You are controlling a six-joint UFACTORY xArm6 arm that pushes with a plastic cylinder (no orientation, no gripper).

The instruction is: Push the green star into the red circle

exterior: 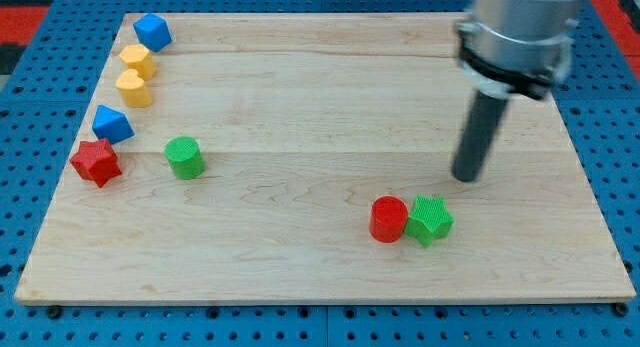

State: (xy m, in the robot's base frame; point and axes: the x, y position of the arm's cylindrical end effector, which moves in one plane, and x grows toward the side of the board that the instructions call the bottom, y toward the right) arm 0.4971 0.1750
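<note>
The green star (430, 219) lies at the view's lower right of the wooden board (320, 107). It touches the right side of the red circle (388, 219). My tip (466, 177) rests on the board above and to the right of the green star, a short gap away from it. The dark rod rises from the tip to the grey arm end at the view's top right.
A green cylinder (185, 157) stands left of centre. Along the left edge lie a red star (96, 162), a blue block (112, 123), a yellow heart (134, 88), a yellow block (137, 59) and a blue block (152, 32).
</note>
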